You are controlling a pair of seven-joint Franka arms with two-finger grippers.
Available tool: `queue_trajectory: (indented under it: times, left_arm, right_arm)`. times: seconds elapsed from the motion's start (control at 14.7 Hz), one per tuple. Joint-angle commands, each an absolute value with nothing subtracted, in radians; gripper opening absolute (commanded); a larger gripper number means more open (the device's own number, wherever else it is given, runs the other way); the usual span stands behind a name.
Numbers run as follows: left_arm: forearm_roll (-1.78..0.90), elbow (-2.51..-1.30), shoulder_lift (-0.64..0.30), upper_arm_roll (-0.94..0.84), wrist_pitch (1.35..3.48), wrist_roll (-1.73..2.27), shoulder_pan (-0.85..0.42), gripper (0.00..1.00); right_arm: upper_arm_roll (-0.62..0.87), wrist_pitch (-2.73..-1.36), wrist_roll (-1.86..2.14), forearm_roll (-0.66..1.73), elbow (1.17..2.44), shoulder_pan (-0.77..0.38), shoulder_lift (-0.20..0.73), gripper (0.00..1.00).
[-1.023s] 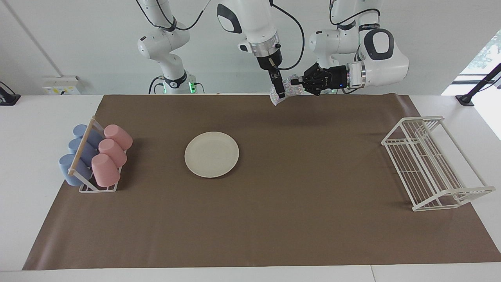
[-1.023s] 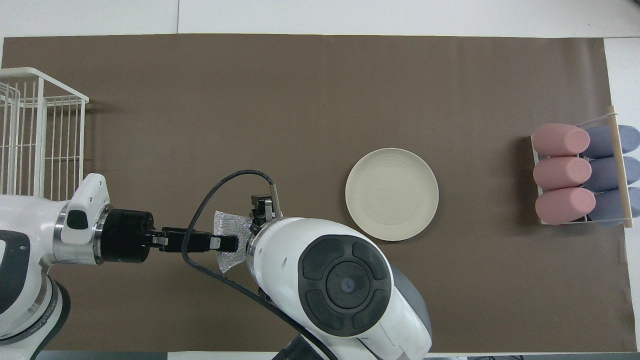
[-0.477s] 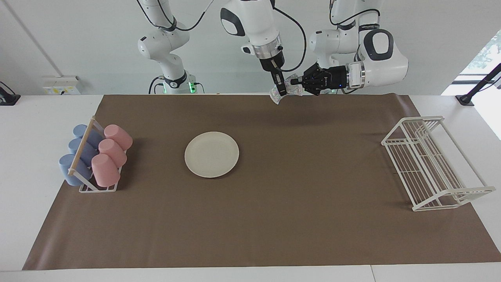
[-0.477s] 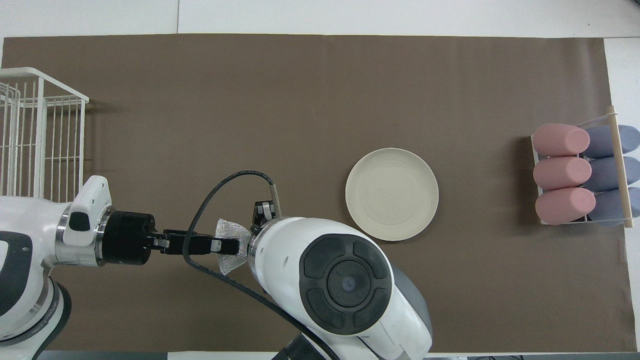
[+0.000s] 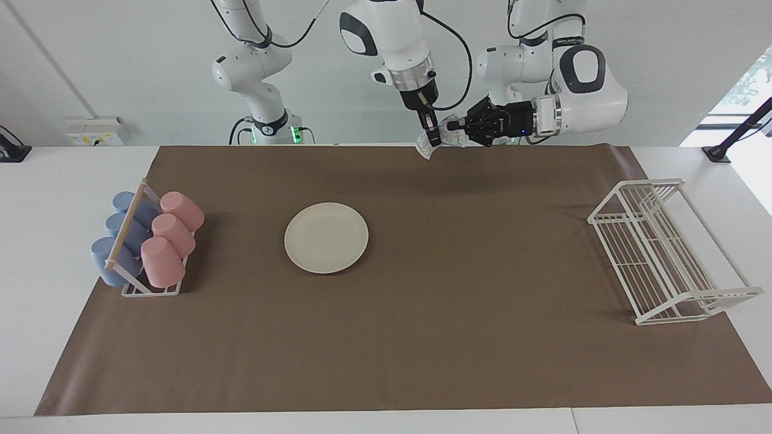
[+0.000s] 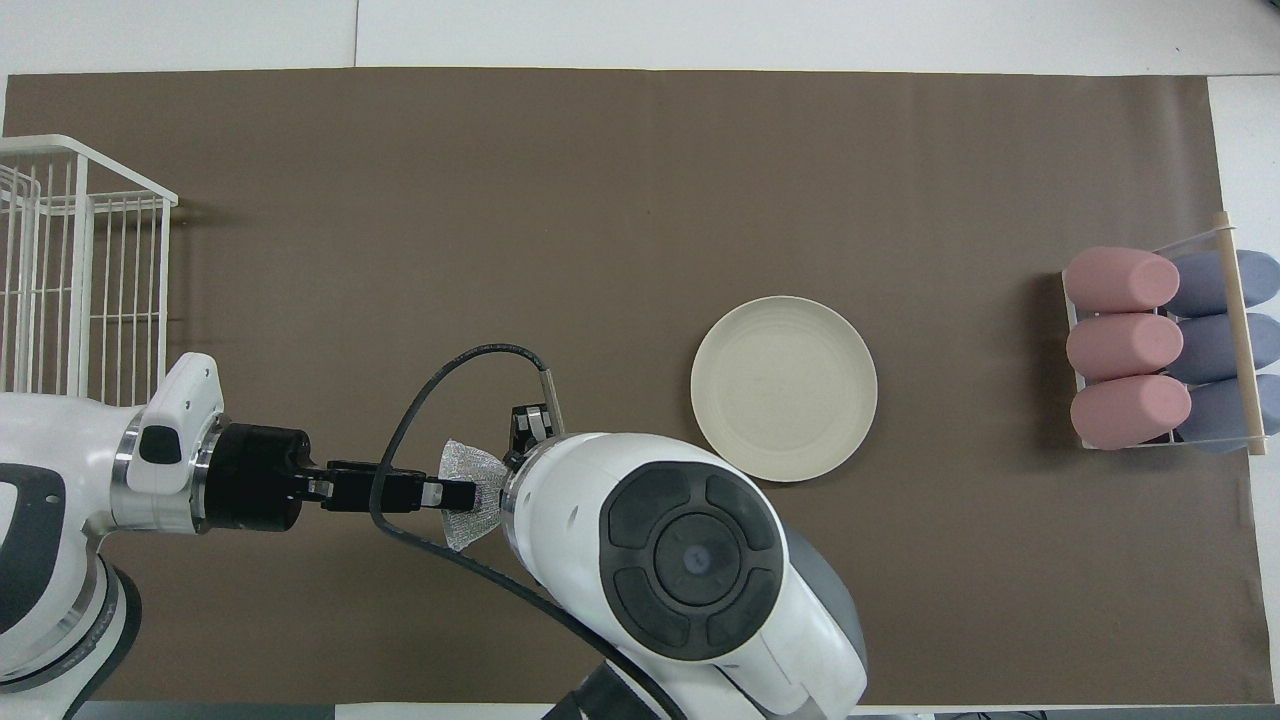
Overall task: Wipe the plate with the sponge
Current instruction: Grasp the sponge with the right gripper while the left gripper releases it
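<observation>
Right gripper (image 5: 432, 137) pinching sponge (image 5: 449, 132) | left gripper (image 5: 459, 125) at sponge, grip unclear | plate (image 5: 326, 237) unwiped, all wiping left

1. You've got both grippers up over the mat's edge nearest the robots, meeting at the sponge (image 5: 439, 136).
2. Right gripper (image 5: 432, 140) points down, pinched on the sponge.
3. Left gripper (image 5: 459, 126) comes in sideways, touching it too.
4. Plate (image 5: 326, 237) sits alone mid-mat, between the cup rack (image 5: 146, 243) and wire rack (image 5: 666, 251).
</observation>
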State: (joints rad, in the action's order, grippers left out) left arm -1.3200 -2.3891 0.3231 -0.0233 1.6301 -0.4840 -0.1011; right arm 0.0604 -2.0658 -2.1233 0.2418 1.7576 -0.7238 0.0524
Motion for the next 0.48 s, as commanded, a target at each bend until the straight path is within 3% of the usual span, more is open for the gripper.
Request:
queue_trajectory:
  times: [0.0,0.14,0.41]
  left_arm:
    - [-1.29,-2.41,0.356,-0.008,1.614,-0.462,-0.109,1.0]
    - [-1.289,-2.41,0.356,-0.008,1.614,-0.462,-0.107,1.0]
    - [-1.272,-2.408,0.354,-0.006,1.617,-0.445,-0.103,1.0]
  right_arm:
    - [0.061,-2.059,-2.051,0.235,1.783,-0.68,0.028,0.0]
    - [0.057,-2.052,-1.973,0.216,1.801,-0.66,0.023,0.0]
    - [0.06,-2.162,-1.697,0.209,1.922,-0.474,0.028,0.0]
